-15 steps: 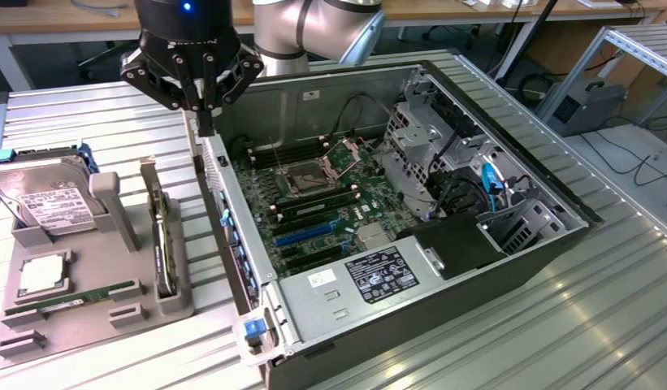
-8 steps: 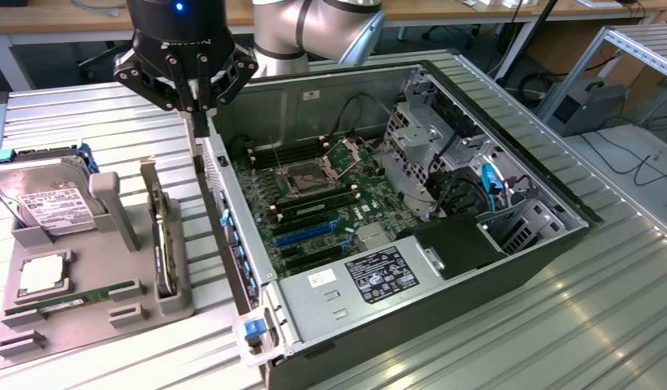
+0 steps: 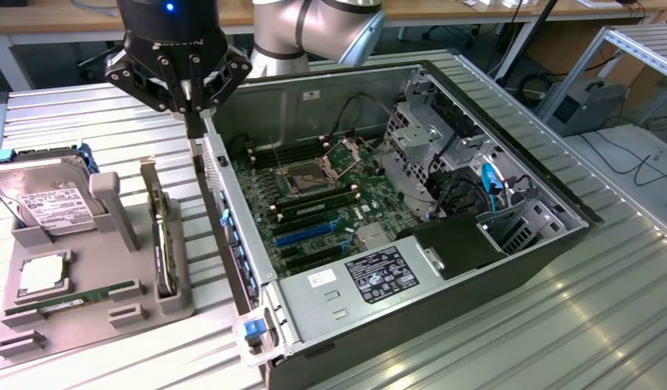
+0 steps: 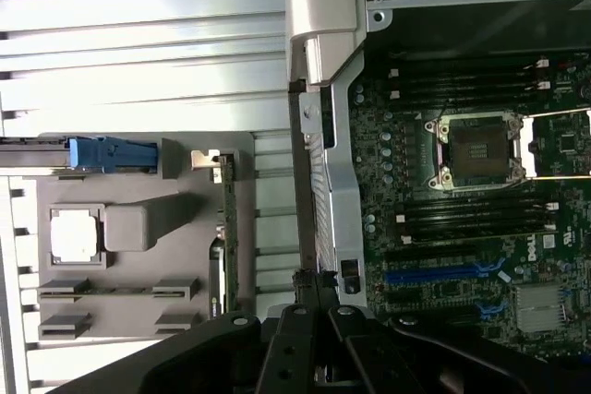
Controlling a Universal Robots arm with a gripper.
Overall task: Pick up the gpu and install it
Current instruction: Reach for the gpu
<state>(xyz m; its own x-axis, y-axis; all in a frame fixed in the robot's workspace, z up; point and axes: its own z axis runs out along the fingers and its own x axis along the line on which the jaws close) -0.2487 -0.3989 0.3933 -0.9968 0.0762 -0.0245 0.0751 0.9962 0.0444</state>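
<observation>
The gpu (image 3: 160, 236) stands on its edge in a slot of the grey holder (image 3: 89, 329), a thin dark card seen from above; the wrist view also catches the gpu (image 4: 227, 228). My gripper (image 3: 192, 120) hangs shut with nothing between its fingers. It is above the open computer case's near side wall (image 3: 230, 215), between the holder and the motherboard. In the wrist view my gripper (image 4: 325, 291) sits just over that wall (image 4: 325, 173). The blue expansion slots (image 3: 306, 231) lie bare on the motherboard (image 4: 443, 276).
On the holder are a silver hard drive (image 3: 46, 203) with a blue clip, a processor (image 3: 41, 276) and a green memory stick (image 3: 73, 302). Inside the case, the drive cage (image 3: 420, 146), cables and power supply (image 3: 382, 276) crowd the exterior view's right side.
</observation>
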